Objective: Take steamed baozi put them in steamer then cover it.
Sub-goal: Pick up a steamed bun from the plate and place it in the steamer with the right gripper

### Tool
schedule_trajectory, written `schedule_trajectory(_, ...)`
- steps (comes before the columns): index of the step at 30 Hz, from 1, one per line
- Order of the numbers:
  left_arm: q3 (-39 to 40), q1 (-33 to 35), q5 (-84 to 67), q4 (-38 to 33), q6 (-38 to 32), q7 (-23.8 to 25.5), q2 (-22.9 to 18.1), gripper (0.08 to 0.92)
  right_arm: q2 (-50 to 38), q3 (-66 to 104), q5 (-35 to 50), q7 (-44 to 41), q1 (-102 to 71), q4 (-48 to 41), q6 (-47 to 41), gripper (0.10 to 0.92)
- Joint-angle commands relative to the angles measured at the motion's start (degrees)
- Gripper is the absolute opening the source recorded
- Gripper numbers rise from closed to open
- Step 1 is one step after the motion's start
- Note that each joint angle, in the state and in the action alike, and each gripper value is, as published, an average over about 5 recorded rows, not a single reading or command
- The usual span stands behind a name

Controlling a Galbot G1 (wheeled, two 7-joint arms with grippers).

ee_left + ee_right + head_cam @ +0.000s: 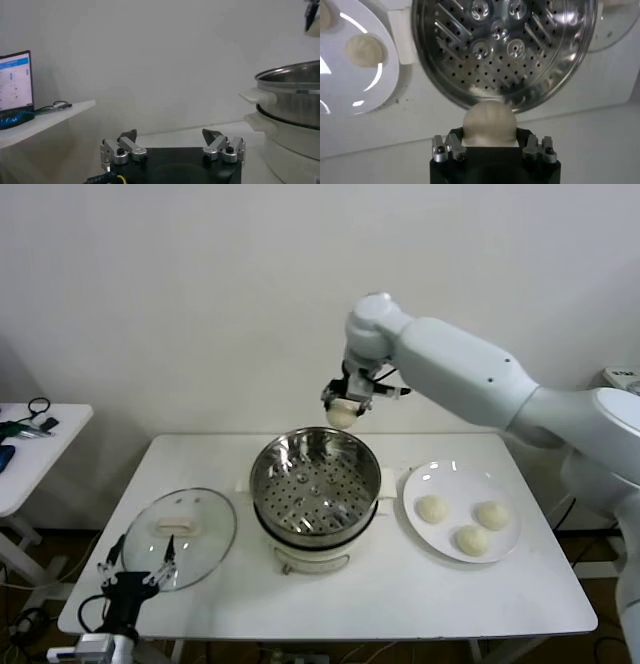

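L gripper (172,150) at bottom center of frame, fingers spread wide apart, nothing btwn them. Steamer (292,107) at right edge: shiny steel pot w/ cream-white side handle, on cream-white base, sits on white table (180,137). Side table (42,120) mid-left w/ lit screen (14,81), blue item and cable on it. Plain white wall behind.

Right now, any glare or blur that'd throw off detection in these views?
Head view: bright reflections inside the steamer and on the cover. Right wrist view: glare streaks on the plate; the baozi in the right gripper looks soft. Left wrist view: dim, even light.
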Motion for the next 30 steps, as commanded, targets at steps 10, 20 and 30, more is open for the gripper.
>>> schedule_trajectory(10,-0.18,1.32,-0.26,-0.61,0.22,-0.79,0.05,0.823,6.63,-0.85,-11.38,2.30,-8.51,-1.93,4.47,0.687)
schedule_trajectory(20,-0.06,0.86,-0.31,-0.21,0.39,-1.00,-0.09,0.823,7.03,-1.03,-12.63,2.61,-9.87,-3.60,4.25,0.687)
schedule_trajectory(30,-0.01,1.13,-0.49,0.12,0.23,-1.20,-0.16,0.823,6.76,-1.40,-12.42,2.25,-9.82,-3.58,1.20,0.775)
